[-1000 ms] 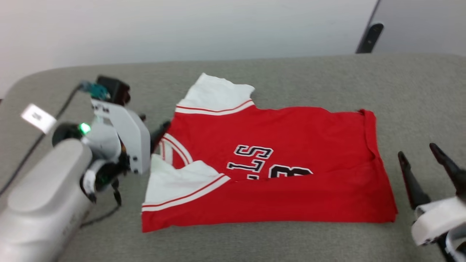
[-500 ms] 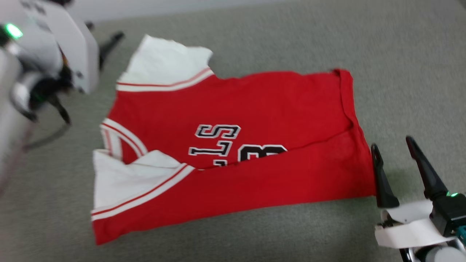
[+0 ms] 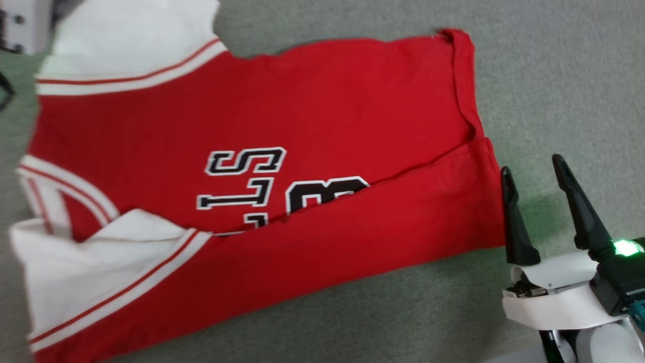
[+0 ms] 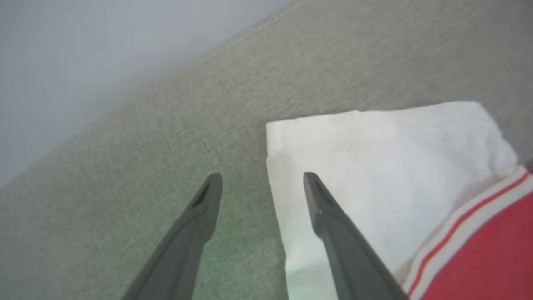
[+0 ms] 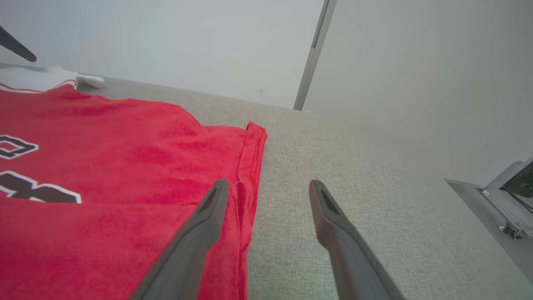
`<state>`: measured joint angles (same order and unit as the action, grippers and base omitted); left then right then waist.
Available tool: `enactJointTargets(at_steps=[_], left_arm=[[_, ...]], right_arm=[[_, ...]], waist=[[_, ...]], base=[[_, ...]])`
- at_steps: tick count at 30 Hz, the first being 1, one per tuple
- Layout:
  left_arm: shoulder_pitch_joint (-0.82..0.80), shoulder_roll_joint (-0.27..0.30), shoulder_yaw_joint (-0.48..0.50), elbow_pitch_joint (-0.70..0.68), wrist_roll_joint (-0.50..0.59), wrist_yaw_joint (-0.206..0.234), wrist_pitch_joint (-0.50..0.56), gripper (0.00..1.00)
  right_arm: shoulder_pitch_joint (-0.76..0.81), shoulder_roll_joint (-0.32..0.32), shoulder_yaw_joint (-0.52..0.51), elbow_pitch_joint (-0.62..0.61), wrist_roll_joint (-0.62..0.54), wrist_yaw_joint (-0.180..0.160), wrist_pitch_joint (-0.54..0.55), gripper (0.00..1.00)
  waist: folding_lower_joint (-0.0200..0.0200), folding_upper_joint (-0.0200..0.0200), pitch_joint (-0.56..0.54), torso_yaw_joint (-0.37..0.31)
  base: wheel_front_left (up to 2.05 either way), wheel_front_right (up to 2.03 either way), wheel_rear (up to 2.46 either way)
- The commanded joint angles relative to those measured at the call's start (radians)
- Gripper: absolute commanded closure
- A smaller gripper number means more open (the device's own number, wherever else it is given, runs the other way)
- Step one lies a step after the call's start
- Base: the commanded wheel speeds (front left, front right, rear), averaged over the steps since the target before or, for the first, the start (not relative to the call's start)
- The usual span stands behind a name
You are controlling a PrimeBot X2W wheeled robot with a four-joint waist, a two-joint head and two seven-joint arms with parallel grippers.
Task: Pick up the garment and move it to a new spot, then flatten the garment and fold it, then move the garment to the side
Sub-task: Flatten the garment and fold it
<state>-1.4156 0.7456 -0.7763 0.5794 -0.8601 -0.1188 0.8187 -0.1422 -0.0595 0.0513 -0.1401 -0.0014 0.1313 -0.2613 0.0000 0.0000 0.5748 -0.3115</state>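
Here the garment (image 3: 302, 116) lies on grey fabric (image 5: 354, 166), wall (image 5: 187, 41) seemingly behind.

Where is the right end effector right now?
Head view, lower right: the right end effector is open over the grey surface, just beside the red hem edge of the garment.

Right gripper (image 3: 531, 166) sits low on the right, its two dark fingers (image 3: 514, 227) spread wide and pointing up the head view, holding nothing. A green light (image 3: 625, 248) glows on its wrist. Left gripper (image 4: 262, 176) is parted too, fingers reaching forward, empty. Its pale housing (image 3: 20, 25) shows at the upper left.
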Motion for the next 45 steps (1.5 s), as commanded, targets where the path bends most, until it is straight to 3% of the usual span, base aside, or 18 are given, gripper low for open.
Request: enactJointTargets(at_steps=[1,5,9,17,20,21,24,26,28,29,38,45], left_arm=[[-0.026,0.01,-0.005,0.016,0.006,-0.005,0.021,0.0],[-0.065,0.016,-0.025,0.077,0.012,0.006,0.117,0.0],[-0.086,0.007,-0.041,0.131,0.009,0.044,0.215,0.0],[-0.058,-0.078,-0.08,0.158,-0.02,0.148,0.394,0.0],[-0.038,-0.124,-0.078,0.136,-0.041,0.176,0.407,0.15],[-0.031,-0.132,-0.081,0.131,-0.044,0.183,0.416,0.14],[-0.024,-0.143,-0.089,0.113,-0.041,0.2,0.428,0.29],[-0.021,-0.145,-0.094,0.104,-0.039,0.212,0.437,0.51],[-0.019,-0.133,-0.104,0.1,-0.03,0.219,0.452,0.65],[-0.017,-0.127,-0.105,0.096,-0.028,0.224,0.454,1.0],[-0.025,-0.107,-0.086,0.061,-0.024,0.232,0.393,1.0],[-0.015,-0.122,-0.069,0.076,-0.034,0.201,0.306,1.0]], right_arm=[[-0.016,0.005,0.008,-0.002,0.005,-0.001,-0.005,0.0],[-0.025,0.008,0.017,0.006,0.013,-0.001,-0.005,0.0],[-0.029,0.01,0.023,0.016,0.016,-0.001,-0.005,0.0],[-0.033,0.011,0.017,0.027,0.033,-0.001,-0.005,0.0],[-0.041,0.011,0.014,0.033,0.041,-0.001,-0.005,0.0],[-0.043,0.011,0.014,0.035,0.045,-0.001,-0.005,0.0],[-0.049,0.011,0.018,0.044,0.049,-0.001,-0.005,0.0],[-0.055,0.011,0.02,0.046,0.056,-0.001,-0.005,0.0],[-0.056,0.011,0.022,0.048,0.064,-0.001,-0.005,0.0],[-0.054,0.011,0.022,0.048,0.065,-0.001,-0.005,0.0],[-0.073,0.011,-0.003,0.038,0.059,-0.001,-0.005,0.0],[-0.164,-0.005,0.013,0.061,0.05,-0.001,-0.001,0.0]], waist=[[0.0,0.0,0.075,-0.07],[0.0,0.0,0.087,-0.085],[0.0,0.0,0.091,-0.094],[0.0,0.0,0.099,-0.094],[0.0,0.0,0.102,-0.094],[0.0,0.0,0.103,-0.094],[0.0,0.0,0.104,-0.097],[0.0,0.0,0.105,-0.1],[0.0,0.0,0.105,-0.104],[0.0,0.0,0.105,-0.105],[0.0,0.0,0.077,-0.094],[0.0,0.0,0.027,-0.065]], base=[[0.0,0.0,0.0],[0.0,0.0,0.0],[0.0,0.0,0.0],[0.0,0.0,0.0],[0.0,0.0,0.0],[0.0,0.0,0.0],[0.0,0.0,0.0],[0.0,0.0,0.0],[0.0,0.0,0.0],[0.0,0.0,0.0],[0.0,0.0,0.0],[0.0,0.0,0.0]])
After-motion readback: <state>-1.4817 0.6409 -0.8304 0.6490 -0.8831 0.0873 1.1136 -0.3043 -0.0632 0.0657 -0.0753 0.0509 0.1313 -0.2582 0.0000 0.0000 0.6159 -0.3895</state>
